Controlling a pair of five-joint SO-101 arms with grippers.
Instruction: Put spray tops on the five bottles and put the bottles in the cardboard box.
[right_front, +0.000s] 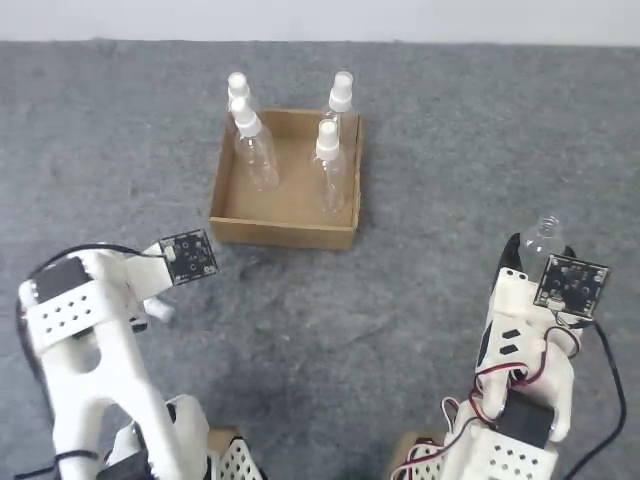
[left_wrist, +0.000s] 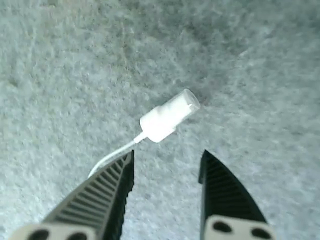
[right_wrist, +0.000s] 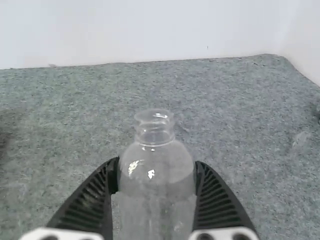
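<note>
A white spray top (left_wrist: 167, 120) with a thin tube lies on the grey carpet, just ahead of my open left gripper (left_wrist: 167, 162) and not touching it. In the high view the same spray top (right_front: 160, 312) lies beside the left arm. My right gripper (right_wrist: 156, 170) is shut on a clear bottle (right_wrist: 156, 165) with an open neck and holds it upright at the right, where the bottle (right_front: 545, 233) shows above the arm. The cardboard box (right_front: 285, 232) holds two capped bottles (right_front: 257, 155), (right_front: 331, 170). Two more capped bottles (right_front: 238, 88), (right_front: 342, 92) stand at its far wall.
Grey carpet covers the table, with open floor between the box and both arms. A pale wall (right_wrist: 150, 30) rises behind the far edge. The arm bases (right_front: 100, 400), (right_front: 510, 440) take up the near corners.
</note>
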